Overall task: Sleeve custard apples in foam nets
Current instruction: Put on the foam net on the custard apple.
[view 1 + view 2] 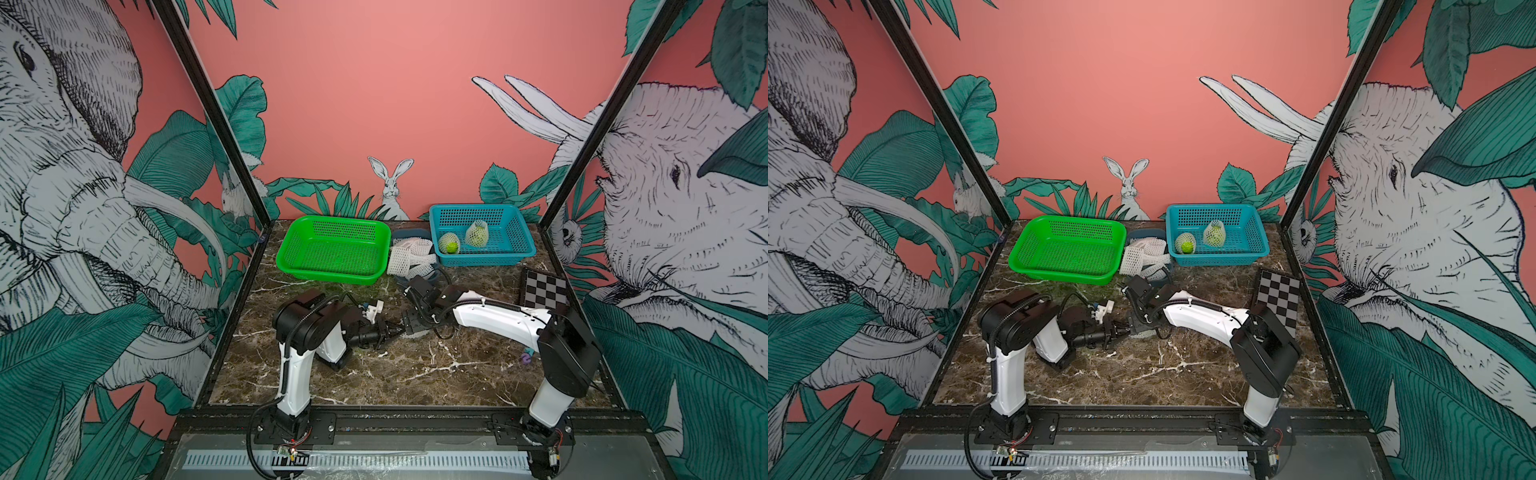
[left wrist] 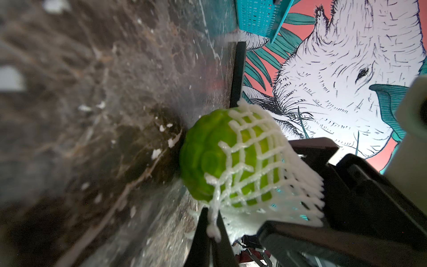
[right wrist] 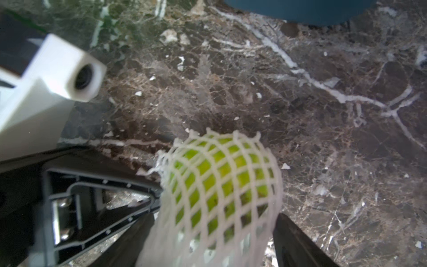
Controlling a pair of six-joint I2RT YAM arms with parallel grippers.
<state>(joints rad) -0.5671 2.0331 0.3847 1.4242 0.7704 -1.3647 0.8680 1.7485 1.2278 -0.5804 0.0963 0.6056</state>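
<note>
Marble tabletop (image 1: pixel 415 374), mural walls. Blue basket (image 1: pixel 473 208) holds two netted custard apples (image 1: pixel 449 244). Left of it: tub (image 1: pixel 405 233) of spare foam nets (image 1: pixel 405 257), then the green basket (image 1: pixel 332 257), empty. Third custard apple (image 2: pixel 208 161) rests on the table robotward of the blue basket. Its net (image 2: pixel 254 161) is half on, tail upward.

Right gripper (image 3: pixel 212 217): jaws apart astride the tail, contact unresolved. Left gripper (image 2: pixel 211 222): closed, pinching the net's lower rim.

Bare marble table (image 1: pixel 415 382) up front; far edge crowded: green basket (image 1: pixel 328 277), foam nets (image 1: pixel 405 257), blue basket (image 1: pixel 484 259), checkerboard (image 1: pixel 544 289) rightward.
</note>
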